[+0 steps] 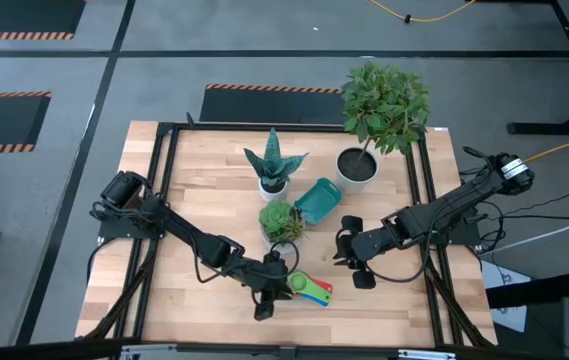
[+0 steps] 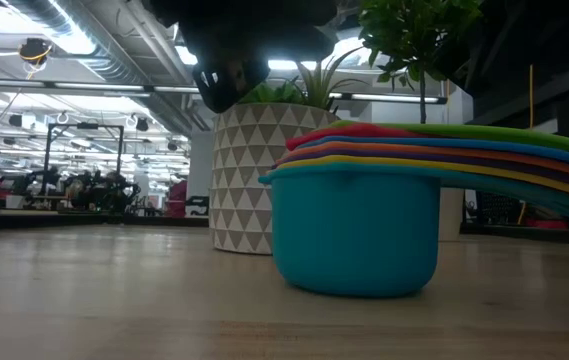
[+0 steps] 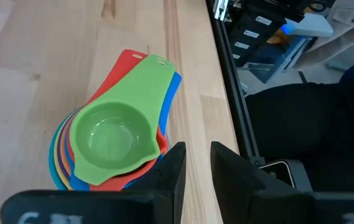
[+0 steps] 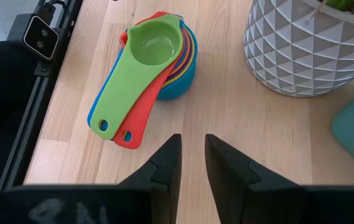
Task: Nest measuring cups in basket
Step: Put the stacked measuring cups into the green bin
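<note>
The measuring cups (image 1: 310, 288) sit nested in one stack on the table near its near edge. Green is on top (image 3: 111, 137), with red, orange, yellow and blue below, and the light-blue cup (image 2: 354, 235) rests on the wood. The handles fan out toward the right. The teal basket (image 1: 316, 200) stands farther back, between the plant pots. My left gripper (image 3: 197, 167) hovers just left of the stack, its fingers a narrow gap apart and holding nothing. My right gripper (image 4: 192, 155) is over bare wood to the right of the stack, fingers also slightly apart and holding nothing.
A white patterned pot with a succulent (image 1: 280, 222) stands just behind the cups, also seen in the right wrist view (image 4: 307, 43). A spiky plant (image 1: 274, 165) and a tall leafy plant (image 1: 384, 105) stand behind the basket. A black frame rail (image 3: 226, 81) runs along the table's edges.
</note>
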`<state>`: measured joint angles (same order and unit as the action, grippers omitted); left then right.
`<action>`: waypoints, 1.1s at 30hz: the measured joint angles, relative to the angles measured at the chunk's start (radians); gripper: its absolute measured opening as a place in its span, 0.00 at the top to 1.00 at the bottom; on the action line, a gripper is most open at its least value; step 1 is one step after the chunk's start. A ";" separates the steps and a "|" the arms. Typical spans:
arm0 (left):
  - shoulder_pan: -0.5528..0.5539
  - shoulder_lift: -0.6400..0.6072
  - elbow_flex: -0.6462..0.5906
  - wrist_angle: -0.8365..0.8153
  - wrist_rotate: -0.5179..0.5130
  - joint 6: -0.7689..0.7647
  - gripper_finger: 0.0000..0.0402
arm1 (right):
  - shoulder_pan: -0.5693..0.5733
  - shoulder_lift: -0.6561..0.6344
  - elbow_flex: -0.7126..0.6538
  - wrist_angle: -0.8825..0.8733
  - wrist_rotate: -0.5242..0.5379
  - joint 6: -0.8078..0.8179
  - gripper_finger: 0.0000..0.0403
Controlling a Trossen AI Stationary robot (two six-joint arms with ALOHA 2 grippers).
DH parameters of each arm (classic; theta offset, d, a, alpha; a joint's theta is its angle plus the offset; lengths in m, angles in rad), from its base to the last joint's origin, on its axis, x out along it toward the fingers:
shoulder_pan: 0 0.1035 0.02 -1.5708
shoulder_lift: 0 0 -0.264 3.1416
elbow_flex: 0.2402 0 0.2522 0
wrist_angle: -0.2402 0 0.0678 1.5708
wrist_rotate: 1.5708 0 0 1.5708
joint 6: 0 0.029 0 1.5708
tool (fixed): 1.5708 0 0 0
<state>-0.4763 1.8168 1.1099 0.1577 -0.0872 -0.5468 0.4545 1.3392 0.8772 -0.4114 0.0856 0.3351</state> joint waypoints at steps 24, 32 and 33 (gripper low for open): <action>0.000 0.000 0.000 0.000 -0.001 0.000 0.83 | 0.000 0.000 0.000 0.009 -0.120 -0.031 0.81; 0.000 0.000 0.000 0.000 -0.001 0.000 0.83 | -0.034 0.000 0.000 0.031 -0.192 -0.024 0.66; 0.000 0.000 0.000 0.001 -0.001 0.000 0.83 | -0.040 0.000 0.000 0.032 -0.194 -0.023 0.60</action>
<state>-0.4763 1.8164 1.1099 0.1583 -0.0879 -0.5465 0.4141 1.3392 0.8772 -0.3795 -0.1080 0.3119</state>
